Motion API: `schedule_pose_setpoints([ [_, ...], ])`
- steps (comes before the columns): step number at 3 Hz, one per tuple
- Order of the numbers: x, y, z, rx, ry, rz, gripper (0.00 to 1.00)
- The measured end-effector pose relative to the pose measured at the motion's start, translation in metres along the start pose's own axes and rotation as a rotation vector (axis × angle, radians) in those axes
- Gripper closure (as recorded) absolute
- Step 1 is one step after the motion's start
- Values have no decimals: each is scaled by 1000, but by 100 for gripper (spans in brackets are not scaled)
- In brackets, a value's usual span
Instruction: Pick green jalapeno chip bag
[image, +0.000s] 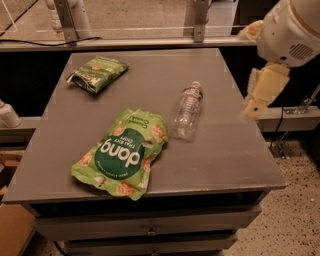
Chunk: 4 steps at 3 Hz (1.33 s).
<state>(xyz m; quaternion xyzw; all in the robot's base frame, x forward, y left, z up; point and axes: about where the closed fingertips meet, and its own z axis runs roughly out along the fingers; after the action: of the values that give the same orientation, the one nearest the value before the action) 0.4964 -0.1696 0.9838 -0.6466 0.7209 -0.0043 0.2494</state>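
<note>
The green jalapeno chip bag (97, 73), small, dark green and crinkled, lies at the far left corner of the grey table (225, 155). My gripper (261, 95), a beige piece hanging under the white arm housing (292, 32), hovers above the table's right edge. It is far to the right of the bag and holds nothing that I can see.
A larger bright-green "dang" bag (122, 152) lies near the front left. A clear plastic water bottle (188, 110) lies on its side in the middle. A rail with metal posts (195, 20) runs behind the table. Drawers (150, 230) sit below the top.
</note>
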Motion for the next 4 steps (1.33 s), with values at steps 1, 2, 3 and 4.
schedule_pose_setpoints([
  [1, -40, -28, 27, 10, -116, -53, 0],
  [2, -76, -50, 51, 26, -201, -81, 0],
  [3, -107, -67, 74, 33, -285, -81, 0],
  [4, -134, -72, 94, 26, -358, -61, 0],
])
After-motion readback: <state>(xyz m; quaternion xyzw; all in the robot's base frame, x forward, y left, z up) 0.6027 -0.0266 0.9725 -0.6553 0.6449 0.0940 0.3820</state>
